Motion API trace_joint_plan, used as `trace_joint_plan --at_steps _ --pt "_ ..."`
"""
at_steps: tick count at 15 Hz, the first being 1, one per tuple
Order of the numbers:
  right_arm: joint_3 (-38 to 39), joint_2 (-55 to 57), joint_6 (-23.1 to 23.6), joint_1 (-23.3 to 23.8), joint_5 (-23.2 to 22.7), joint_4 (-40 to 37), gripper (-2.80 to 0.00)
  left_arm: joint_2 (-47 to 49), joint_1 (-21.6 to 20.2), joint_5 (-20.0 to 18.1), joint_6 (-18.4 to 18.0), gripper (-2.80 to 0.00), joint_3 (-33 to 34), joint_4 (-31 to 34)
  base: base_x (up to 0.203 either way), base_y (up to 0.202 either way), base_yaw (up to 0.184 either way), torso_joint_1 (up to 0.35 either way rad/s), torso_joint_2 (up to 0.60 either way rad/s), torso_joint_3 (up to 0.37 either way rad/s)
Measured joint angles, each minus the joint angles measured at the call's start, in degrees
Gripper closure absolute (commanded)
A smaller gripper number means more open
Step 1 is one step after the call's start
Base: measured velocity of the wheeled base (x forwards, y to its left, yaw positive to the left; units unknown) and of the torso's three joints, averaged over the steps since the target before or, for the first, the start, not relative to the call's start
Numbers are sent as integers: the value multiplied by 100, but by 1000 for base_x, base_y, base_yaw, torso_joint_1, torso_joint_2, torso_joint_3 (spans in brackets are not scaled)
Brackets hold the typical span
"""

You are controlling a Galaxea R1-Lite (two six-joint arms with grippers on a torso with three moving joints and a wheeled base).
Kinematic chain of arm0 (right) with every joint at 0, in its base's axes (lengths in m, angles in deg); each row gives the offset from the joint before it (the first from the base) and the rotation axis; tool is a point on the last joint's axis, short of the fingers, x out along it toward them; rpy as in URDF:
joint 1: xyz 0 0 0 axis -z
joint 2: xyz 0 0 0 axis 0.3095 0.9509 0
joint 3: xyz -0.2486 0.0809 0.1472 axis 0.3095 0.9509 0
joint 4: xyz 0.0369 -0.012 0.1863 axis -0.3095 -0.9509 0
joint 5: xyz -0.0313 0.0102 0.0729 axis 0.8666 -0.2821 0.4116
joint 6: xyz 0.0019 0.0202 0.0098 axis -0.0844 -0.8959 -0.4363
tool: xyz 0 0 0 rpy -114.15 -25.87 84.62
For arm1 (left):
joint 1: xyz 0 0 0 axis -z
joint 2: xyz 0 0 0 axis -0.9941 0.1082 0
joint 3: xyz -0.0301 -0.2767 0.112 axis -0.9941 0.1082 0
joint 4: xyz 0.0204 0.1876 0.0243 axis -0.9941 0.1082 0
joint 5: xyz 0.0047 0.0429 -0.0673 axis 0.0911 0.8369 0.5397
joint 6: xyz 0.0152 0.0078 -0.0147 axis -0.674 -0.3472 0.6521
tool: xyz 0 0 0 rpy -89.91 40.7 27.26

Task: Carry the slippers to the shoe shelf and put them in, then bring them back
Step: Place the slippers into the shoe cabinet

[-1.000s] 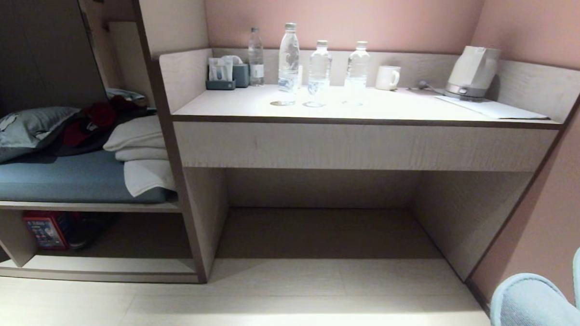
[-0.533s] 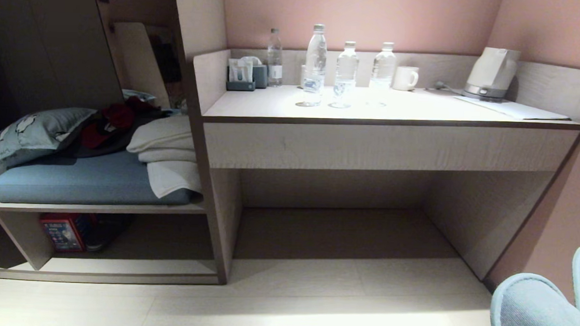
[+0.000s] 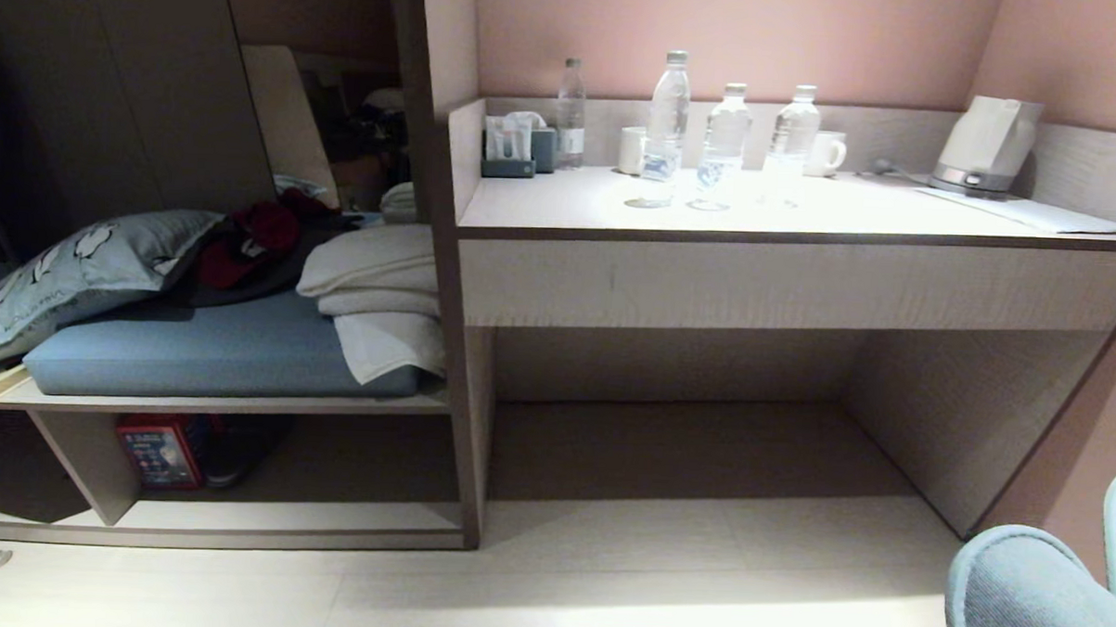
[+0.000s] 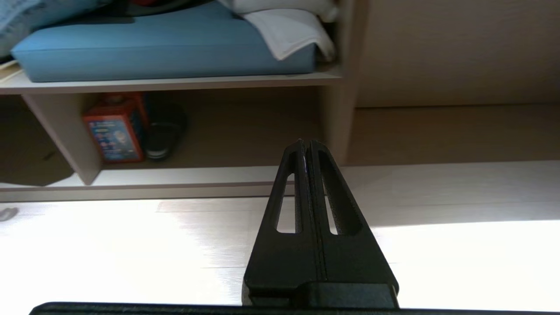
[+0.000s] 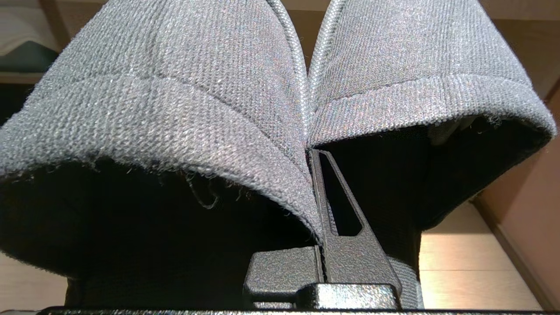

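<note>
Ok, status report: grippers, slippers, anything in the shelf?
Right gripper shut on slippers. Left gripper shut, empty. Shoe shelf holds red box, dark shoe.

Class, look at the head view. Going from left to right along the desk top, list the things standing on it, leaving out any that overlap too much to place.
Tissue box → slim bottle → small cup → tallest bottle → bottle → mug → kettle → sheet of paper.

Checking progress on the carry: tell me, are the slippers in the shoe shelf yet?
Out. The slippers hang pinched in the shut right tool, not in the shoe shelf.
</note>
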Motion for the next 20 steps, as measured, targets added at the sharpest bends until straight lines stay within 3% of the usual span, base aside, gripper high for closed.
trace_joint_plan --at_steps 20 --pt "0 0 -3 -2 0 -2 0 0 0 -2 1 0 0 -2 0 196 -1 3 3 2"
